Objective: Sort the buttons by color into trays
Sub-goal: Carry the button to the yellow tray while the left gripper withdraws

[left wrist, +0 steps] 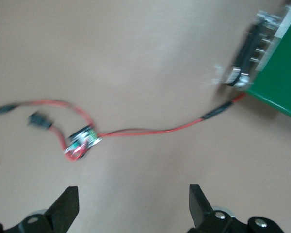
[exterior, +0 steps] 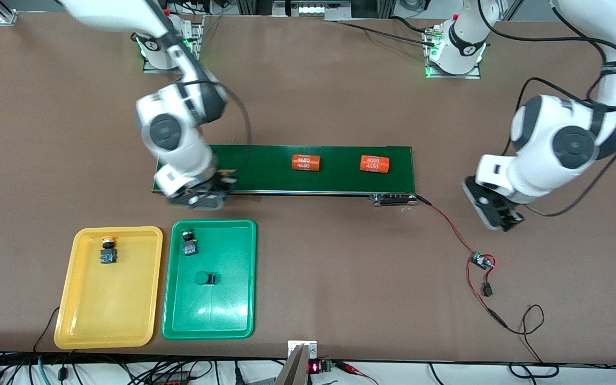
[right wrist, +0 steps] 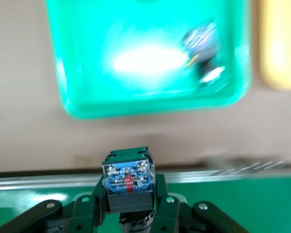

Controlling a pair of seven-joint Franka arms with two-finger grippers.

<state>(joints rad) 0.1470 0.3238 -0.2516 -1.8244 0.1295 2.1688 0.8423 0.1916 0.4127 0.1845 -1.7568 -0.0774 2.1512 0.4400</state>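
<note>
My right gripper is over the conveyor belt's edge at the right arm's end, just above the trays. It is shut on a button, bluish base up, cap hidden. The yellow tray holds one yellow-capped button. The green tray beside it holds two green-capped buttons. The green tray and one button in it also show in the right wrist view. My left gripper is open and empty over bare table; its fingertips show in the left wrist view.
The dark-green conveyor belt carries two orange "4680" cylinders. A small circuit board on red wires lies under my left gripper, and also shows in the left wrist view. The belt's end roller is nearby.
</note>
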